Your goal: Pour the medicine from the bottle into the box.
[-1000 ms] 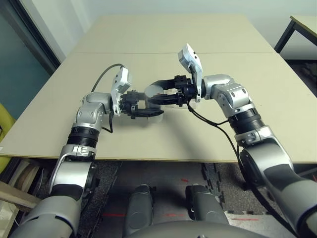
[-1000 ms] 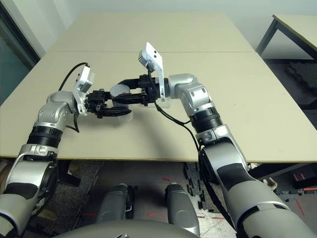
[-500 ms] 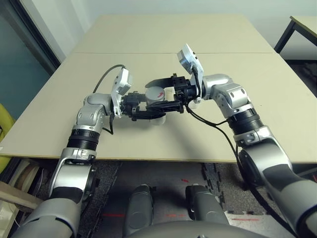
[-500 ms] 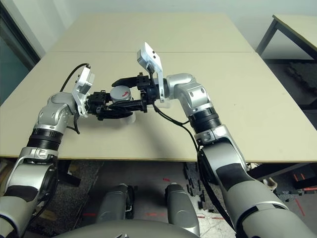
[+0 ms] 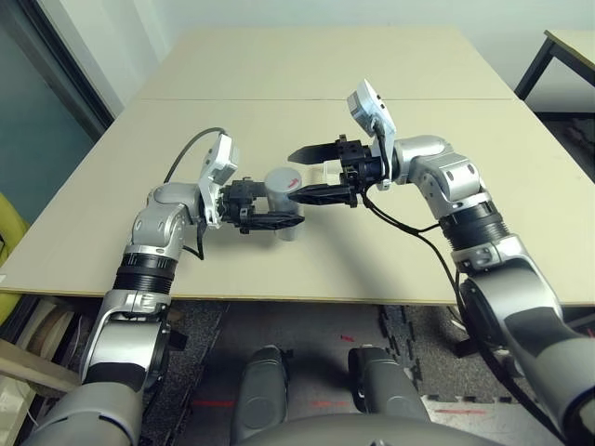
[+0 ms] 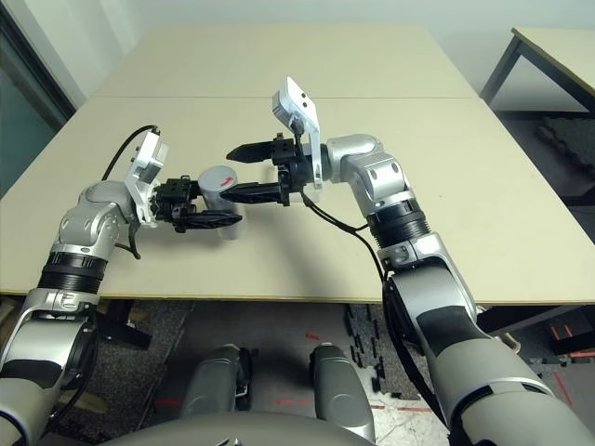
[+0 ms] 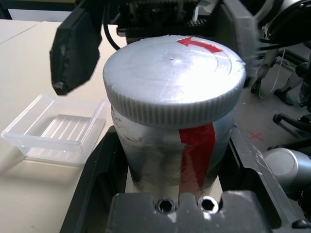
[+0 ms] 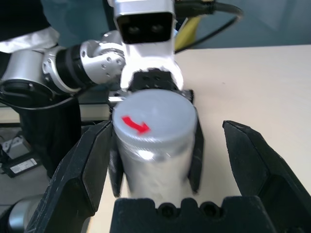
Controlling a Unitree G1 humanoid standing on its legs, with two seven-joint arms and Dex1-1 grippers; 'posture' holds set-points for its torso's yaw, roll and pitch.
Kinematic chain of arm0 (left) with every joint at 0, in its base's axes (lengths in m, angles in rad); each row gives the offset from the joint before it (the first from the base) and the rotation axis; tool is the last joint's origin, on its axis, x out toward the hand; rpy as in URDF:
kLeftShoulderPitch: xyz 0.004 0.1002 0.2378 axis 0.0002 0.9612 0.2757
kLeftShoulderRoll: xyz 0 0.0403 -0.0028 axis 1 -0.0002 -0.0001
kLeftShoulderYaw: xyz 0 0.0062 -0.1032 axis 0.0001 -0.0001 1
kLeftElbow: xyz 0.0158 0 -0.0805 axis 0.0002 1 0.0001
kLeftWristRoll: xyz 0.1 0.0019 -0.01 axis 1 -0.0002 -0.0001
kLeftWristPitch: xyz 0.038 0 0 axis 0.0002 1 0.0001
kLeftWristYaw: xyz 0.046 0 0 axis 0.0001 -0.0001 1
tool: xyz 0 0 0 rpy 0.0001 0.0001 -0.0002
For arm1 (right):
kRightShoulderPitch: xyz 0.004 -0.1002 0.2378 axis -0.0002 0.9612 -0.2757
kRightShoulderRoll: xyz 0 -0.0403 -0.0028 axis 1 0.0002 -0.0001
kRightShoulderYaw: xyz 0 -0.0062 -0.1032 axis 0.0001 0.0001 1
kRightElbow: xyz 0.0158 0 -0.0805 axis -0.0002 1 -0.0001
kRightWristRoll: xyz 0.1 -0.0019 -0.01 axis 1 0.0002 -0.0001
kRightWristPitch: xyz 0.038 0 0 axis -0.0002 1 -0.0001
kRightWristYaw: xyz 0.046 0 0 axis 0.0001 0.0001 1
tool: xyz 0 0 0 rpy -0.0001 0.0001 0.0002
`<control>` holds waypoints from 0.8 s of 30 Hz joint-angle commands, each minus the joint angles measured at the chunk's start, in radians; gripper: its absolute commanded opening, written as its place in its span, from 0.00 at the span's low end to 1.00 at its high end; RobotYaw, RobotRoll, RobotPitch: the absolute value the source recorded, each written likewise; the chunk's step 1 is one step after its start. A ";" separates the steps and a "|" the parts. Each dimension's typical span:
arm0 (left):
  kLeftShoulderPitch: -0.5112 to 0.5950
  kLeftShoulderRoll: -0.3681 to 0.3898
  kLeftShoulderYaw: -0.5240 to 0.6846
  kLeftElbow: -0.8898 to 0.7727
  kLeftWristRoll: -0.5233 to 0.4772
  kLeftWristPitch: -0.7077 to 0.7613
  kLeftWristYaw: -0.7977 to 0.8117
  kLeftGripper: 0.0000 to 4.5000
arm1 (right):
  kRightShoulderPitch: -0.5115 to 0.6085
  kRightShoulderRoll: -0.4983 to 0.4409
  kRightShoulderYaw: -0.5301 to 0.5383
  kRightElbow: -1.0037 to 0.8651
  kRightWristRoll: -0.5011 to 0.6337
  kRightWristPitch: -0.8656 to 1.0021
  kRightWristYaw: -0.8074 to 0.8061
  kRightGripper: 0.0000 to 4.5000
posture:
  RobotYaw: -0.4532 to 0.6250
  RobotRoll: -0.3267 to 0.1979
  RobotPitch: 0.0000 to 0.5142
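Gripping the bottle, cap still on

The bottle (image 5: pixel 282 189) is clamped upright above the table (image 5: pixel 307 84) by the left gripper (image 5: pixel 270 216). The right gripper (image 5: pixel 311 172) is spread wide beside its cap. The box (image 7: pixel 54 127) lies near.

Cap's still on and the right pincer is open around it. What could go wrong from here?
The right pincer stands open at the cap; closing off-centre could slip on its ridged rim. The left pincer holds the bottle low on its body, so twisting may turn or tilt it. The box lies off to one side.
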 commanded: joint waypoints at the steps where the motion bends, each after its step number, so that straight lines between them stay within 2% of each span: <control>1: 0.008 0.000 -0.020 -0.020 -0.010 0.003 0.006 0.61 | 0.013 0.010 0.007 -0.041 0.017 0.018 -0.004 1.00 | 0.39 0.62 0.14; 7: 0.002 -0.001 -0.025 -0.011 -0.008 -0.003 0.008 0.61 | 0.015 0.030 0.016 -0.058 0.015 0.023 -0.018 1.00 | 0.39 0.62 0.14; 18: 0.006 -0.017 -0.046 -0.033 -0.014 0.002 0.015 0.61 | -0.043 0.093 0.011 0.051 -0.019 -0.041 -0.058 1.00 | 0.39 0.62 0.14; 24: 0.020 -0.007 -0.041 -0.048 -0.019 0.007 0.016 0.61 | -0.054 0.086 0.003 0.100 -0.026 -0.067 -0.060 1.00 | 0.40 0.62 0.16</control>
